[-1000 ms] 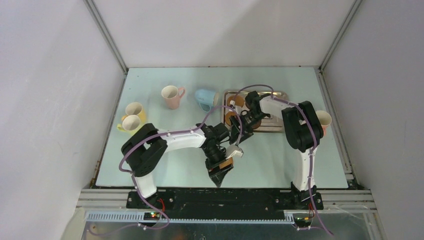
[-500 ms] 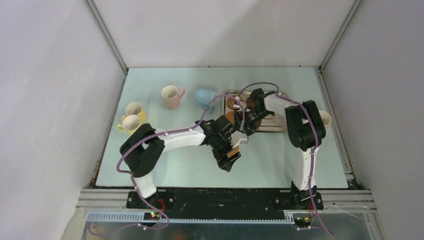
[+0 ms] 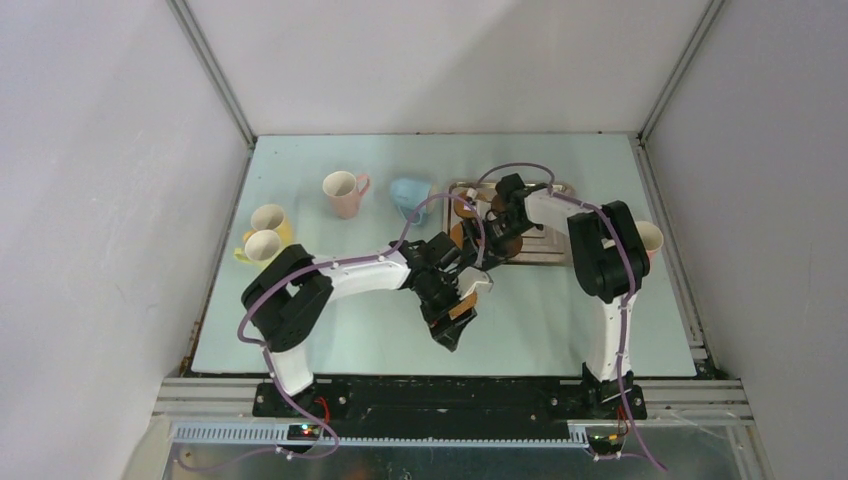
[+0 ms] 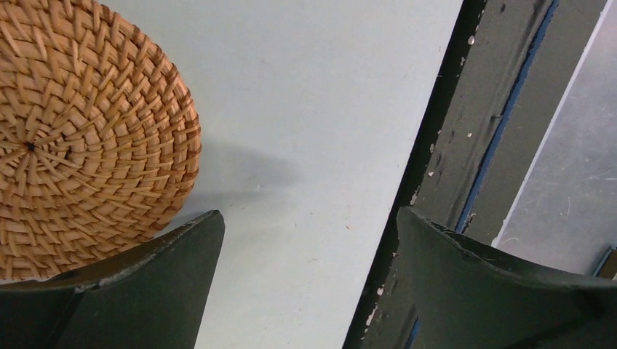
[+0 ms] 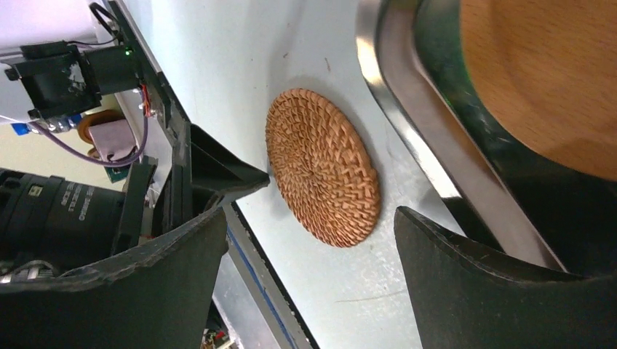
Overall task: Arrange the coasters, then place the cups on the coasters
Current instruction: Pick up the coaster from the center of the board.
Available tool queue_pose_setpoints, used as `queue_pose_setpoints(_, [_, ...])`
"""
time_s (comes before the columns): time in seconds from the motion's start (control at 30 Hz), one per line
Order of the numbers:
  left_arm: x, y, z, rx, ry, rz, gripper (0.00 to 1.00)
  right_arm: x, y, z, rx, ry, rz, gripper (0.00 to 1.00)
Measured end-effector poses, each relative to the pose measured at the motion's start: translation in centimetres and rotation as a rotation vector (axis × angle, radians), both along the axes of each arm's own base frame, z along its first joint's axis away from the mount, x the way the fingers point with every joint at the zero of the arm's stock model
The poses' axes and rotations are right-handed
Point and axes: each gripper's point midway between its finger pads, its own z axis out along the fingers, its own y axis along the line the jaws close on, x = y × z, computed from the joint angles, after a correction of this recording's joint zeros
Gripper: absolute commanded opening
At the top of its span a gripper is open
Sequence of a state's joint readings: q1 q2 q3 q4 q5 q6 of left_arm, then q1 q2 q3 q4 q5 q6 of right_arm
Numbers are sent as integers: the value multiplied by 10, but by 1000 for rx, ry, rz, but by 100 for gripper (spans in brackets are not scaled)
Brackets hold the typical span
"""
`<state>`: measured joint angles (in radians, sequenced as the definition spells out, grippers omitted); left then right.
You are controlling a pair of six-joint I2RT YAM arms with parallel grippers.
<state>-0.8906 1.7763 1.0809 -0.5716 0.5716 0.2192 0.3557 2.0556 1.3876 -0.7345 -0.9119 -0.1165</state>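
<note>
A woven tan coaster (image 4: 80, 138) lies flat on the pale table near its front edge, also visible in the right wrist view (image 5: 320, 167). My left gripper (image 4: 309, 243) hovers open and empty just right of it, one finger (image 5: 218, 171) beside its rim. My right gripper (image 5: 309, 240) stands open and empty above the tray's (image 5: 407, 123) near corner. A smooth wooden coaster (image 5: 546, 80) lies in the tray, and others (image 3: 466, 207) show from above. From above, the left gripper (image 3: 447, 335) and right gripper (image 3: 487, 243) sit close together. The cups stand apart: pink (image 3: 343, 192), blue (image 3: 408, 195), two yellow (image 3: 266, 230).
Another cup (image 3: 648, 238) stands at the right edge behind the right arm. The steel tray (image 3: 545, 255) sits at centre right. The table's dark front edge (image 4: 436, 167) shows between the left gripper's fingers. Side walls close in on both sides.
My left gripper has drawn back from the table's front edge toward the tray and turned. The right gripper has shifted slightly farther over the tray. Both stayed open.
</note>
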Motion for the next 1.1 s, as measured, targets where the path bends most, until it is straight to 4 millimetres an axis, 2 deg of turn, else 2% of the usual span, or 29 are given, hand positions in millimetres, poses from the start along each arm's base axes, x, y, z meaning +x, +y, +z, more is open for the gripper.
queue_pose_setpoints(0.17, [0,-4,-1,5,24,-2,98,-5,10,-9,-34,-8,22,90])
queue_pose_setpoints(0.43, [2,-11,0,-3,56,-1,98,-5,12,-10,-30,19,2,90])
queue_pose_setpoints(0.67, [-1,-12,1,-10,69,-5,98,-8,24,-10,-4,32,51,82])
queue_pose_setpoints(0.9, [-11,-11,1,-20,107,-19,98,-34,50,-9,52,37,203,72])
queue_pose_setpoints(1.1, [-15,-12,3,-26,124,-23,98,-39,52,-4,88,12,256,71])
